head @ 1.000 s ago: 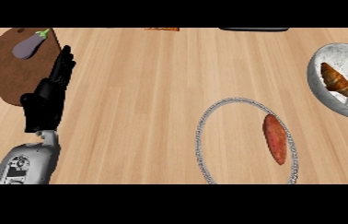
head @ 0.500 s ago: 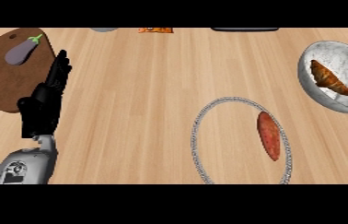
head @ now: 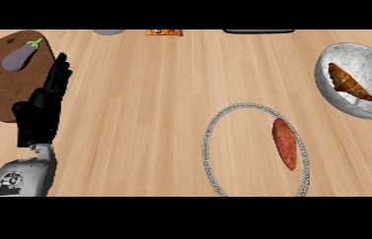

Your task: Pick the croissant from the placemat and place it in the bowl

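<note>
Already the croissant (head: 349, 82) lay inside the bowl (head: 328, 66) at the table's right edge, so the left hand (head: 42, 106), fingers straight and holding nothing near the left edge, seemingly needed only to keep clear; the right hand was out of view.

Light wooden table (head: 167, 95): one.
Black robot hand (head: 40, 110) on a grey forearm, at the left edge: one.
Dark brown wooden cutting board (head: 18, 93): one.
Purple eggplant with a green stem (head: 20, 58): one.
Grey speckled bowl (head: 334, 90), at the right edge: one.
Golden-brown croissant (head: 347, 81), in the bowl: one.
Transparent oval placemat with a beaded silver rim (head: 218, 149): one.
Reddish-orange elongated sweet potato (head: 285, 143), on the placemat: one.
Items cut off by the top edge: three, namely a grey round piece (head: 109, 32), an orange piece (head: 163, 32) and a dark flat piece (head: 258, 31); kinds not determinable, possibly dishes or food.
</note>
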Motion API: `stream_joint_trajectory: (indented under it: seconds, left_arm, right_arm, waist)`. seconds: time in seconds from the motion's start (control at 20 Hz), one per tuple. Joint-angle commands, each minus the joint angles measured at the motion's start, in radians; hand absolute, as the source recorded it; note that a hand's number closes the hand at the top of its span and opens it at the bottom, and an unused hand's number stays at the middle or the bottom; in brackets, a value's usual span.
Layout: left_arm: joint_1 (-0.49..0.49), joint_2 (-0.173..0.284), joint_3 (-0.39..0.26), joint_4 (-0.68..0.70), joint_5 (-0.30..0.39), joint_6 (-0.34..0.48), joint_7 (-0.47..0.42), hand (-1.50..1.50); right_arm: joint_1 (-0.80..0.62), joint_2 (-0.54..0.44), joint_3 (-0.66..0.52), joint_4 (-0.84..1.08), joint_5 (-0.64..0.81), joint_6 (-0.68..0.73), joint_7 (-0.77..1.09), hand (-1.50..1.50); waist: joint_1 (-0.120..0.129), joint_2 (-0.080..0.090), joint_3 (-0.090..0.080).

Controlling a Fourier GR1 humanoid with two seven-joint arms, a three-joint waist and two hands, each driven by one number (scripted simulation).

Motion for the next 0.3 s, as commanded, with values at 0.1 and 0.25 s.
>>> stream_joint_trajectory:
  seconds: [0.1,0.25]
  left_arm:
    - [0.011,-0.051,-0.044,-0.044,-0.046,0.033,0.034,0.00]
    - [0.000,-0.014,-0.004,-0.040,-0.016,-0.016,0.036,0.00]
  right_arm:
    - [0.197,0.139,0.030,-0.357,-0.076,0.020,0.094,-1.50]
    - [0.284,0.174,0.031,-0.468,-0.097,0.019,0.122,-1.50]
  waist:
    - [0.006,0.002,0.001]
    - [0.010,0.004,0.001]
